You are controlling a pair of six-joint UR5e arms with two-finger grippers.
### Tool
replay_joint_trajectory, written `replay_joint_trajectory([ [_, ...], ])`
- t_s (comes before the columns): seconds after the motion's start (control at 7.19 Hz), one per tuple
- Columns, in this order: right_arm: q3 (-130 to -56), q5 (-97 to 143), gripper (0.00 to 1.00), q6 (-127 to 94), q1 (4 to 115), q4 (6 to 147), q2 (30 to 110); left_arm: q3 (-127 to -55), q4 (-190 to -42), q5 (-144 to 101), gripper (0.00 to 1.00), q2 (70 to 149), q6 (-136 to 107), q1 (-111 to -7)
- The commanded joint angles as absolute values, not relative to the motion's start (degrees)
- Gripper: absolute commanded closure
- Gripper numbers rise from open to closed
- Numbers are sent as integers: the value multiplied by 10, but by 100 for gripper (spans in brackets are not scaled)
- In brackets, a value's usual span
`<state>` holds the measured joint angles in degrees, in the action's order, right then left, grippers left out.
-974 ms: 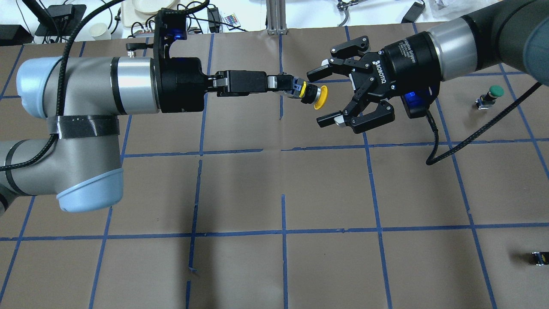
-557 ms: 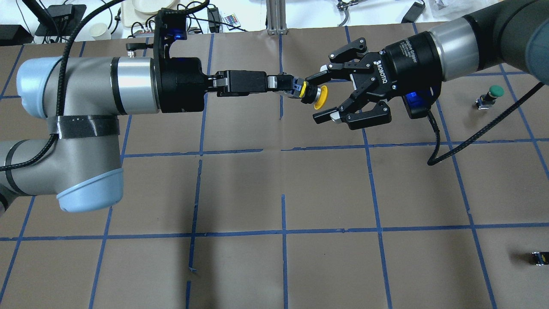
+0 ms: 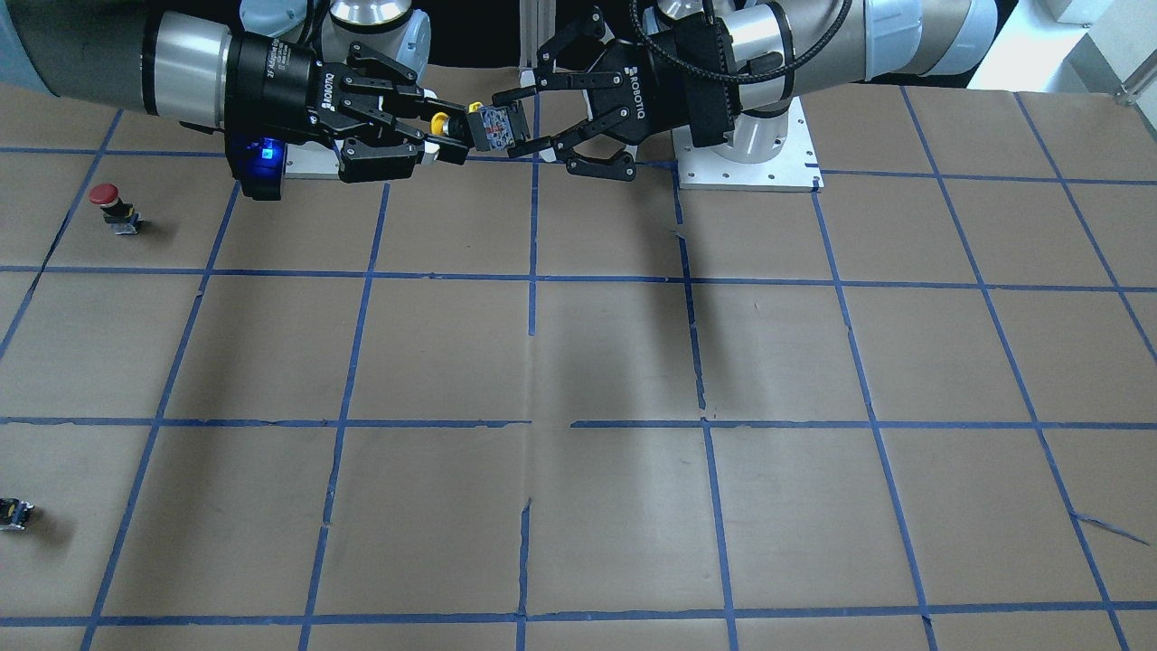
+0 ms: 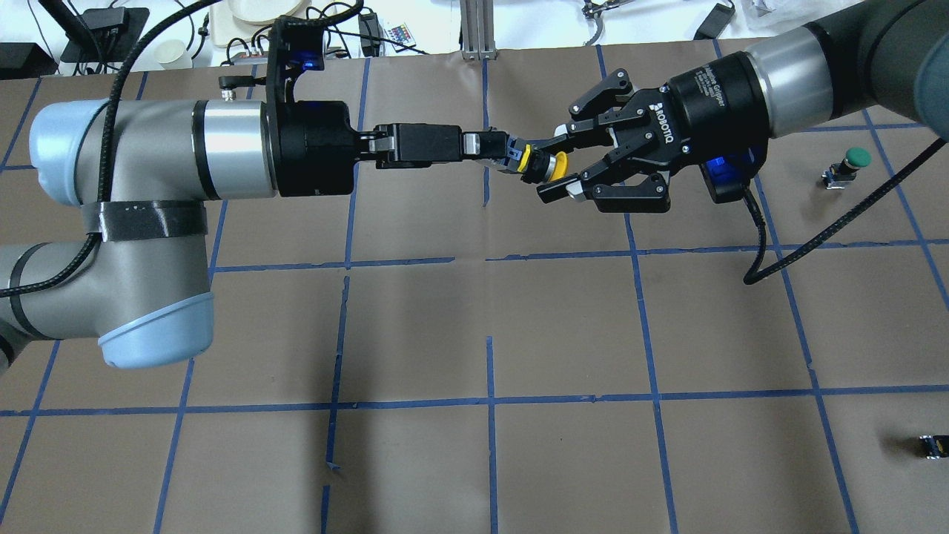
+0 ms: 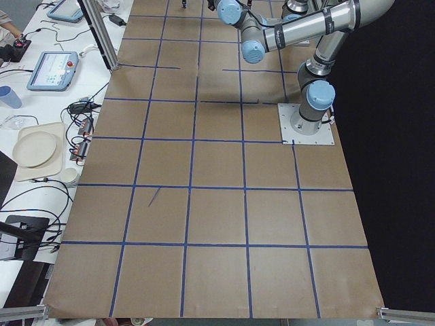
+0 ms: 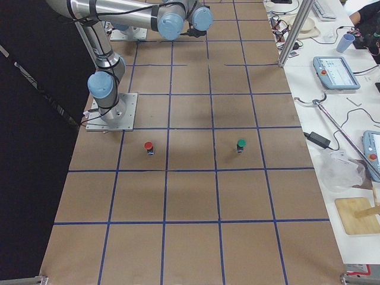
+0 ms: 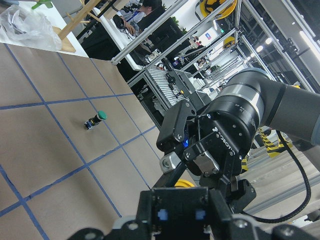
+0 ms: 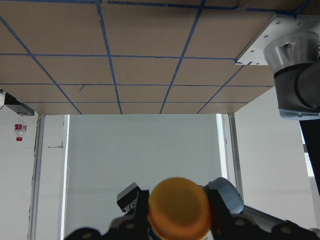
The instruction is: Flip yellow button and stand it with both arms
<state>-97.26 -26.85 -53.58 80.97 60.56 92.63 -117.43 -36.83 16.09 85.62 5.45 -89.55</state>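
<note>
The yellow button (image 4: 557,162) is held level, high above the table. My left gripper (image 4: 508,156) is shut on its black and metal body, and the yellow cap points at my right gripper (image 4: 550,167). The right fingers lie closed against both sides of the cap. In the front-facing view the left gripper (image 3: 506,127) holds the body and the right gripper (image 3: 447,131) closes round the yellow part (image 3: 437,120). The right wrist view shows the cap (image 8: 180,207) tight between two fingertips. The left wrist view shows only a sliver of the cap (image 7: 182,183).
A green-capped button (image 4: 852,162) stands on the brown, blue-taped table at the far right. A red-capped button (image 3: 110,201) stands nearer the robot's base. Its small black body shows near the right edge. A cable (image 4: 749,274) hangs from the right wrist.
My right gripper has stayed at the cap, and its fingers have closed from wide open to around it. The left arm and the button have stayed still.
</note>
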Motion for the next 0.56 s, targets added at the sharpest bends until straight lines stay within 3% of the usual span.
replay_joint_trajectory([
  [0.0, -971, -268, 98, -536, 809, 605, 925, -1173, -368, 161, 93, 856, 52, -894],
  [0.14, -969, -268, 98, -536, 809, 605, 925, -1172, -368, 161, 55, 856, 47, -894],
  [0.28, -969, -268, 98, -537, 809, 605, 926, -1172, -368, 161, 2, 856, 45, -893],
  [0.42, -969, -269, 98, -537, 809, 605, 925, -1171, -368, 161, 0, 856, 34, -893],
])
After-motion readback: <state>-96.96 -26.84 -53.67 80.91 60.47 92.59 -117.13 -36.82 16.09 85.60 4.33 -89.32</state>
